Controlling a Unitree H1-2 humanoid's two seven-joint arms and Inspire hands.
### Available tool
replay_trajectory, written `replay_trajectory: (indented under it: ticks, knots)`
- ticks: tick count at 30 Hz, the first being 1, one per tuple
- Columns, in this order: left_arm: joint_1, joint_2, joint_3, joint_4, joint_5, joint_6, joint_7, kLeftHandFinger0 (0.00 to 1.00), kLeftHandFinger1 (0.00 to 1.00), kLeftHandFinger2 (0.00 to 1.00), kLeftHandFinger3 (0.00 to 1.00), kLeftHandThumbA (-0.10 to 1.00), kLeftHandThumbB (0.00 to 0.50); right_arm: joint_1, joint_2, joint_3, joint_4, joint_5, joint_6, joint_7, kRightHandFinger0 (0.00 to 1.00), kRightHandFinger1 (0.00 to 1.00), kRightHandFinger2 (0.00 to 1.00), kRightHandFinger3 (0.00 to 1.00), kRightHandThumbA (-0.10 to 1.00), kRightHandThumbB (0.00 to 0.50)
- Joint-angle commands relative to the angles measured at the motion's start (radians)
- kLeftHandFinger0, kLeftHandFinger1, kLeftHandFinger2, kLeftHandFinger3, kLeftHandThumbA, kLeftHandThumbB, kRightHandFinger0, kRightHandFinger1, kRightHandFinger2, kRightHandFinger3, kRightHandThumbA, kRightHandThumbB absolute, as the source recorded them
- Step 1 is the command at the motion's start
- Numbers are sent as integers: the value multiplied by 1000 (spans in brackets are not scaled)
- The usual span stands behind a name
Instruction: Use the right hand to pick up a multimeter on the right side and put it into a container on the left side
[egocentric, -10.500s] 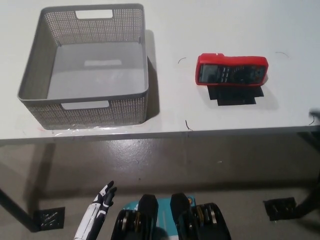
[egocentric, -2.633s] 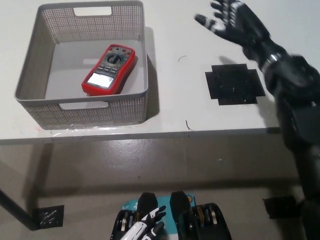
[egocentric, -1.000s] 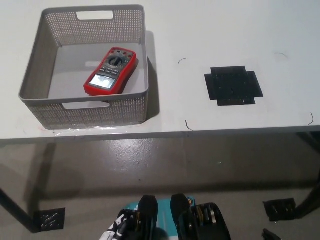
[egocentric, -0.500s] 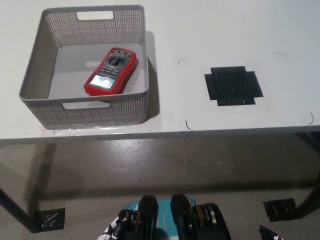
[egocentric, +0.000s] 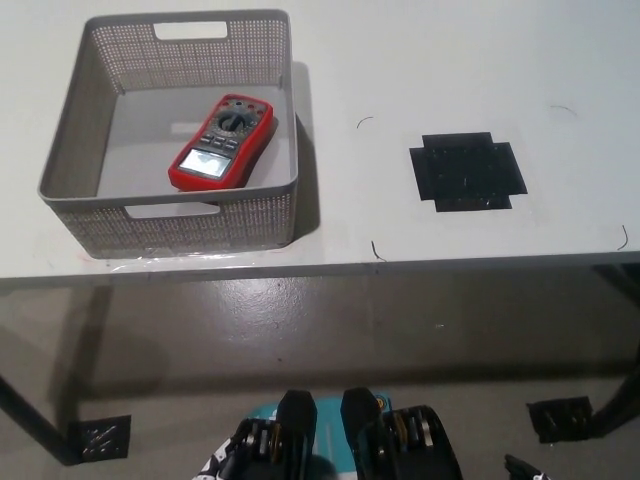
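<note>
Down at the very bottom edge, only a tiny dark tip of the black right hand (egocentric: 520, 468) shows. So little of it shows that I cannot tell if it is open or closed. It holds nothing that I can see. It hangs low, below the edge of the surface (egocentric: 400, 60) and well away from everything on top.

A small white and black bit of the left hand (egocentric: 218, 466) peeks in at the bottom too, far over to the other side. I cannot tell its shape either. It is resting down low.

Up and away from the right hand, the first thing on the surface is a black tape mark (egocentric: 467, 171). Nothing sits on it.

Much farther off, up and across toward the left hand's side, stands the gray mesh basket (egocentric: 190, 220). The red multimeter (egocentric: 222, 142) lies flat inside it on the bottom, face up and turned a little slantwise.

The job looks done to me, so not much can go wrong. If the right hand swung up again, it might bump the edge of the surface. If it reached across, it might knock the basket, which sits near the front edge and could slide off.
</note>
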Motion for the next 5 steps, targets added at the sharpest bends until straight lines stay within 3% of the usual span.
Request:
replay_trajectory:
  ticks: [1, 5]
  knots:
    - [32, 16, 10, -16, -1, -4, 16, 1000, 1000, 1000, 1000, 1000, 406, 14, -19, 11, -5, -17, -43, 4, 1000, 1000, 1000, 1000, 971, 481]
    - [41, 16, 2, -13, 11, -5, 17, 1000, 1000, 1000, 1000, 1000, 418, 31, -25, 14, -7, -30, -40, -1, 1000, 1000, 1000, 1000, 964, 476]
